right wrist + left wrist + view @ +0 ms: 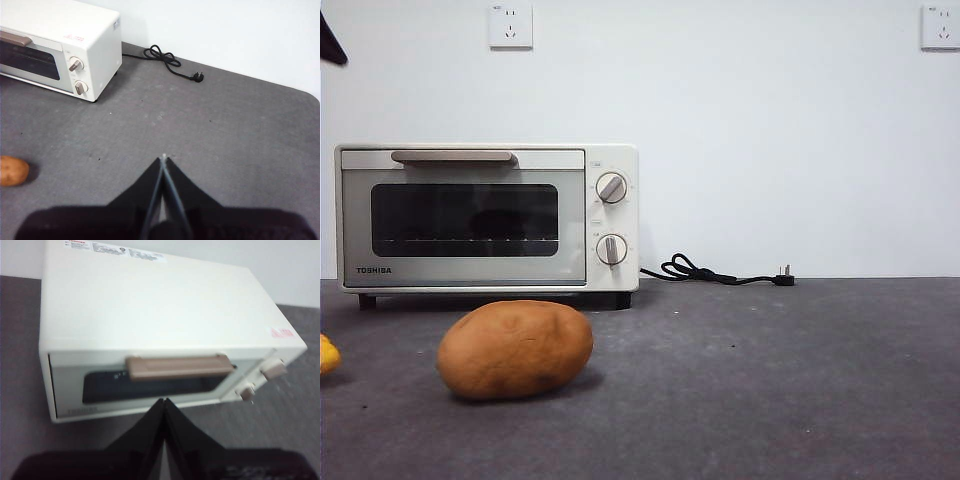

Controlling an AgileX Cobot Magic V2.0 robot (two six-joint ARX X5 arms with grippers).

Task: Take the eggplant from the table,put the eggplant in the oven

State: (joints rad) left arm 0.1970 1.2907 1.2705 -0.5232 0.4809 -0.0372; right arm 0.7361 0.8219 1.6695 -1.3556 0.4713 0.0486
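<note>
Looking across the table (770, 380), I do not find the eggplant lying anywhere on it. Only a rounded, brown-orange potato (515, 348) with dull rough skin rests in front of the oven (610, 160), and a small yellow thing (327, 353) shows at the side edge. Behind the dark glass door (410, 215) there is a darker lump (500, 222) on the wire rack. I think it may be the eggplant, but I cannot tell for sure.

The door is closed, with its grey bar handle (453, 157) at the top. So I judge that either the task is at its end, or the eggplant is out of view.

The left gripper (164, 401) hangs high in front of the oven, away from the handle, its jaws pressed together and empty. The right gripper (164, 159) waits over bare table, also closed with nothing in it.

My next move calls for checking inside the oven before anything else.

The oven is boxy, smooth cream-white, with two round knobs (611, 187). The table is matte, mottled grey. A black cord (715, 272) lies unplugged behind.
</note>
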